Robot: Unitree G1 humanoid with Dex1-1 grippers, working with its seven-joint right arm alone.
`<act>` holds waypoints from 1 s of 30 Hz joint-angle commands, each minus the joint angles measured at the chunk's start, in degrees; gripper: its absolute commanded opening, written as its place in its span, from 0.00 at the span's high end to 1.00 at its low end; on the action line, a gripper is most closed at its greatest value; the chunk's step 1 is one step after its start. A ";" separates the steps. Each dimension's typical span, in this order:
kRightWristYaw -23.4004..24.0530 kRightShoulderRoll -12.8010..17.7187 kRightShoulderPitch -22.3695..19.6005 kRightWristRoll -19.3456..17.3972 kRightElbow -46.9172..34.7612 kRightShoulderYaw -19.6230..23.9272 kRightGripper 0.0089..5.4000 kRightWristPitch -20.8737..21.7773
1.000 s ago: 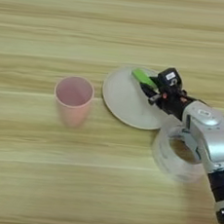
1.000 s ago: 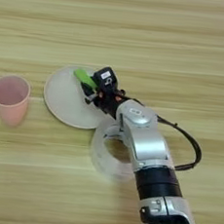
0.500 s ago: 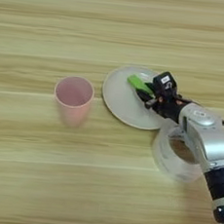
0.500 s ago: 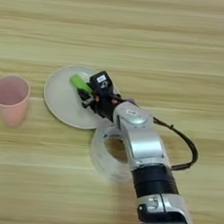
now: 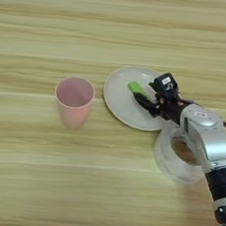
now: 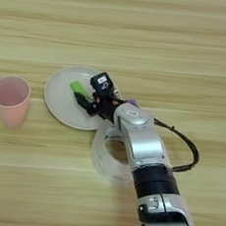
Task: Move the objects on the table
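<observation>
The two black fingers [image 5: 145,99] of the right arm sit over the white plate [image 5: 119,106], opening to release the small green bar [image 5: 136,89]. The bar pokes out past the fingertips toward the plate's middle, its bright end lying low over the plate surface; whether it touches the plate cannot be told. Behind the fingers, the black wrist block with a small white label stands over the plate's right rim, and the silver forearm [image 6: 140,140] runs back from there toward the bottom right corner.

The clear tape roll [image 5: 177,155] lies flat on the counter [image 5: 94,29] just off the plate's lower right edge, almost touching the rim, and the forearm passes over its right side. The pink cup [image 5: 74,100] stands upright to the left of the plate, apart from it, mouth up.

The counter is pale yellow wood grain with plank lines running across, and it fills both views.

The right eye view shows more of the arm: the dark elbow section, a black cable looping off to the right, and a small purple bar [image 6: 131,102] peeking out just right of the wrist, beside the plate's right rim. In the left eye view that purple piece is barely visible.
</observation>
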State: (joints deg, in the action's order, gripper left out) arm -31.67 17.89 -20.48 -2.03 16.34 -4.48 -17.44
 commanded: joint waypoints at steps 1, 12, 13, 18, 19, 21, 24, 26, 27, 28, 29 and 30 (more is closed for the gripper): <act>1.72 1.39 -5.00 -1.66 -6.27 3.69 0.32 1.21; 3.47 6.75 -0.72 -5.76 -19.23 15.07 0.08 -1.10; 3.29 7.63 0.64 -5.97 -20.85 15.97 0.05 -1.54; -1.28 13.38 12.07 -9.28 -32.69 22.03 0.00 -5.62; -2.24 14.45 14.55 -9.87 -34.88 23.59 0.00 -6.42; -3.47 15.87 18.23 -10.58 -38.10 25.74 0.00 -7.53; -5.19 16.90 23.68 -11.51 -42.23 27.28 0.00 -8.93; -6.54 17.11 27.03 -12.63 -44.57 28.44 0.00 -9.92; -7.18 17.11 28.36 -13.43 -45.54 29.21 0.00 -10.55; -7.90 17.14 29.42 -14.44 -46.28 29.91 0.00 -11.24; -8.42 17.06 30.33 -15.31 -46.75 30.50 0.00 -11.87; -8.83 17.04 30.96 -15.90 -46.98 30.86 0.00 -12.26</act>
State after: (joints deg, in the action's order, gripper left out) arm -40.52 32.22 10.69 -15.99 -27.63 23.77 -30.01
